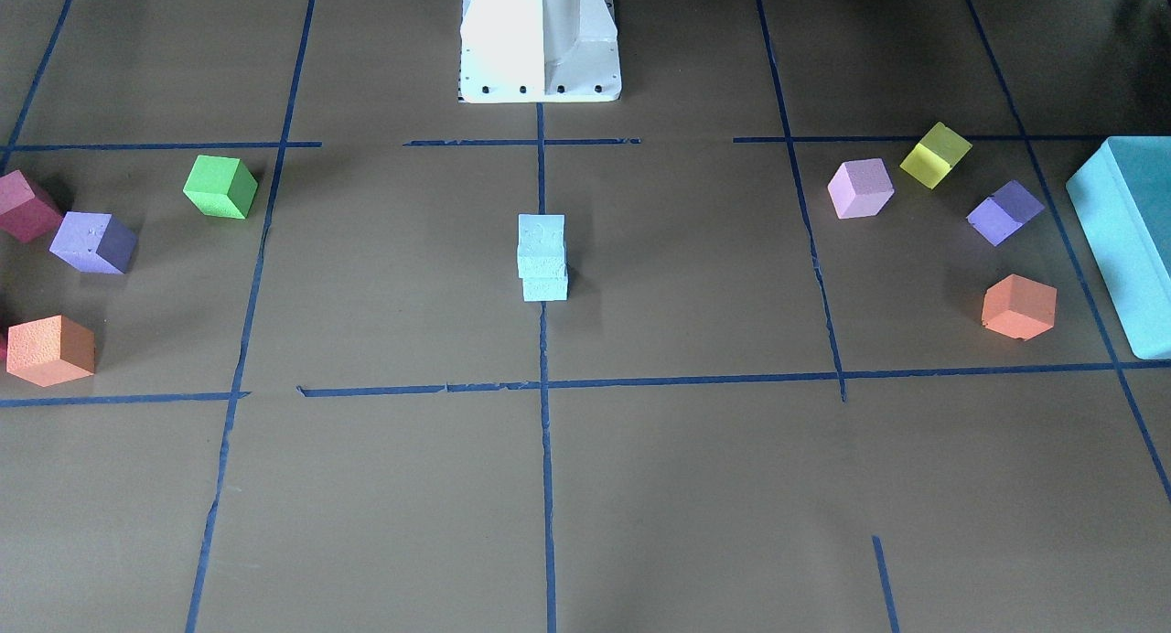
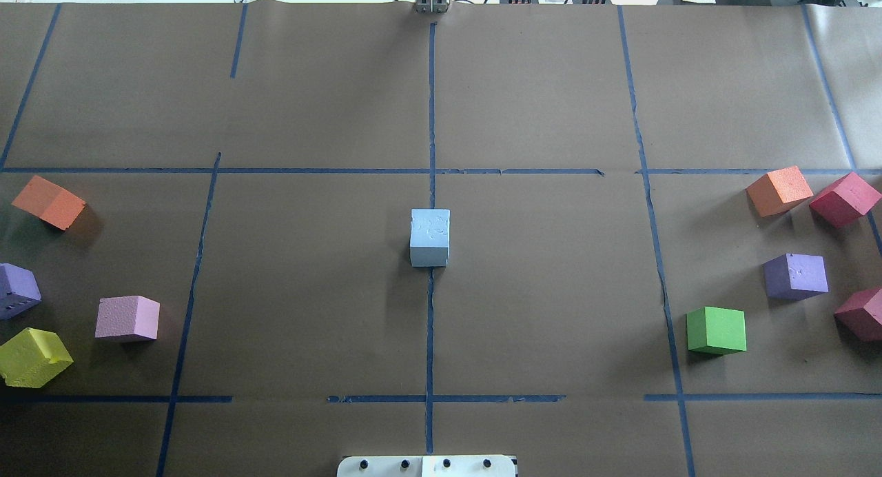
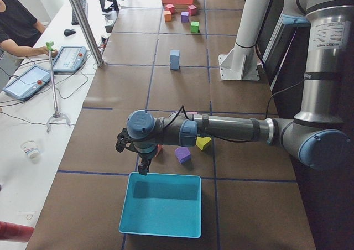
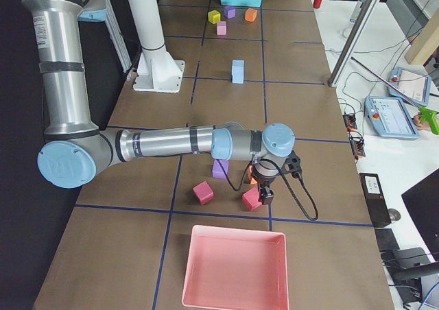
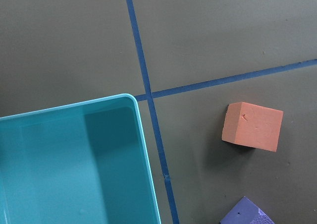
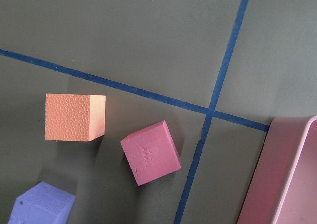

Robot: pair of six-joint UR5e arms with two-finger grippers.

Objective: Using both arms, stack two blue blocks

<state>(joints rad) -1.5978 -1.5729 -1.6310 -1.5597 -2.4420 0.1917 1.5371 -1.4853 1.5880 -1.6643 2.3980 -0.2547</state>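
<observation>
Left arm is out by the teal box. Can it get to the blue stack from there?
Probably yes. The blue stack stands alone mid-table with bare paper all round; between it and the left gripper lie only low loose cubes, which the arm could pass over.

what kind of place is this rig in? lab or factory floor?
Most likely a robotics lab, probably a data-collection cell: a table covered in brown paper with a blue tape grid, teach pendants beside an operator, and loose foam cubes.
</observation>
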